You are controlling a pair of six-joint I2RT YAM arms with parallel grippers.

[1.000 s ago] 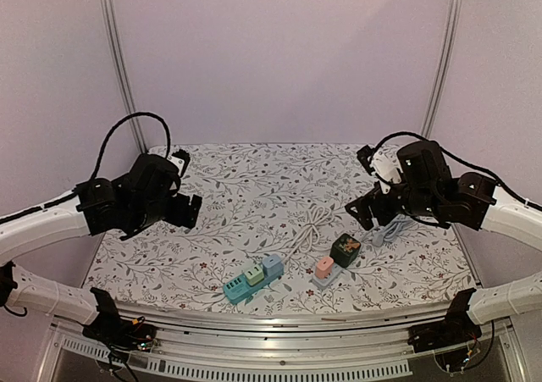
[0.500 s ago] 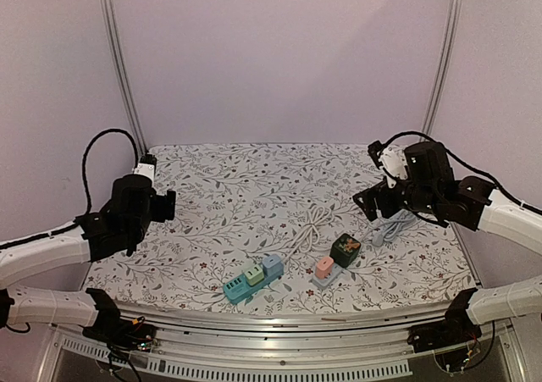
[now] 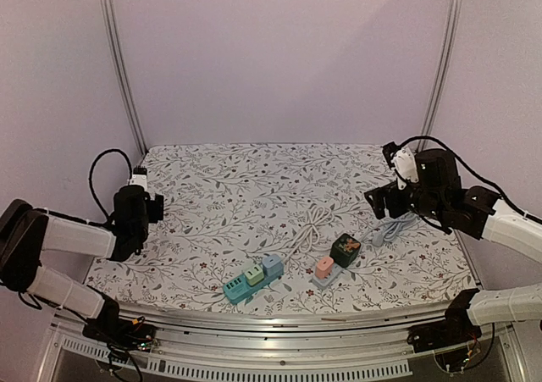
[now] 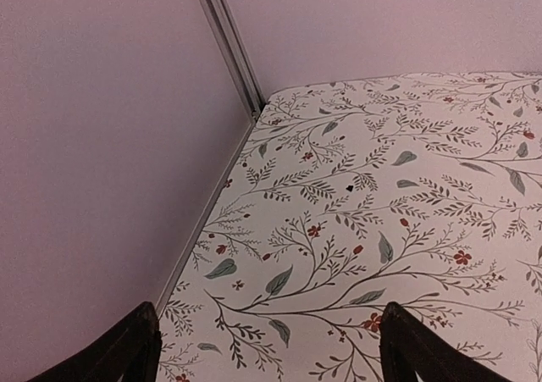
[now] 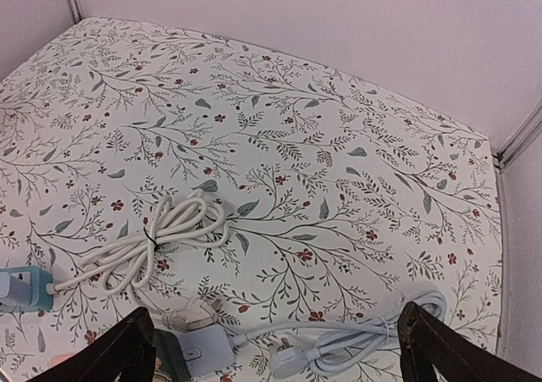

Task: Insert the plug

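Note:
A teal power strip with green and blue blocks lies near the table's front, its white cable coiled behind it. In the right wrist view the coil ends in a white plug lying beside a pale blue adapter. A grey plug on a grey cable lies to the right of it. My right gripper is open and empty above these, and in the top view it sits at the right. My left gripper is open and empty over bare cloth at the far left.
A pink and grey socket block and a dark green cube lie right of the teal strip. The flowered cloth covers the table. Walls and metal posts close the back and sides.
My left arm has drawn back to the left edge and dropped low. My right gripper has shifted a little to the right and back. Nothing on the table has moved.

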